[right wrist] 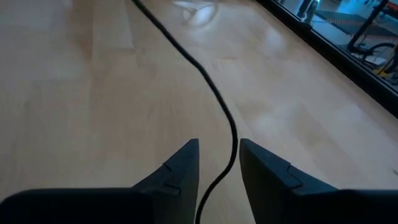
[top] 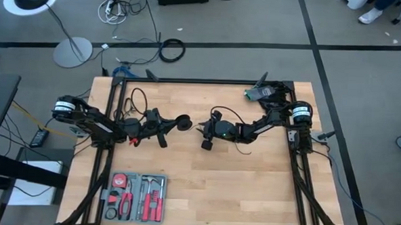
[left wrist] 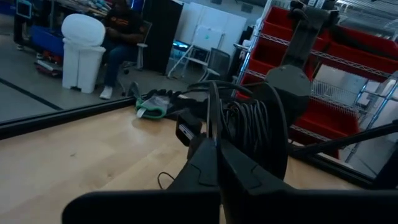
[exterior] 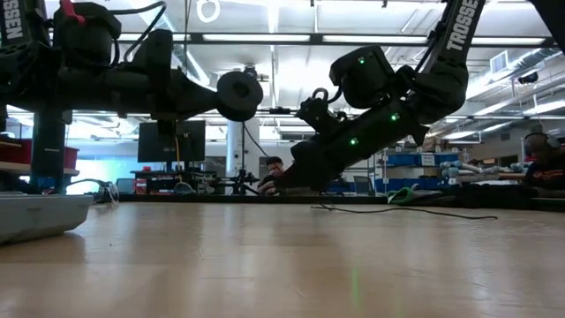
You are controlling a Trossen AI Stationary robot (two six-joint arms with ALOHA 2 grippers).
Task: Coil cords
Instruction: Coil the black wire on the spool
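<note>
The cord is a thin black wire. Part of it is wound in loops (left wrist: pixel 249 134) on a round black puck (top: pixel 184 122), which sits high above the table in the low view (exterior: pixel 240 95). My left gripper (top: pixel 167 124) is shut at the puck. From there the wire runs right to my right gripper (top: pixel 205 134), low over the table's middle. Its fingers are open, and the cord (right wrist: pixel 231 134) passes between them along the wood. A slack stretch (exterior: pixel 397 210) lies on the table beyond. My left gripper pinches the puck's thin rim between its two shut fingers (left wrist: pixel 214 165), right beside the wound loops on the puck; the rim, seen edge-on, rises from the tips. The fingers lie level, pointing toward the table's right. The puck and its loops are lifted clear of the table.
A grey tray of red and black tools (top: pixel 136 196) lies at the near left, its edge showing in the low view (exterior: pixel 35 212). A green and black object (top: pixel 259 93) lies at the far right corner. A thick cable ring (top: pixel 171 50) lies on the floor beyond the table.
</note>
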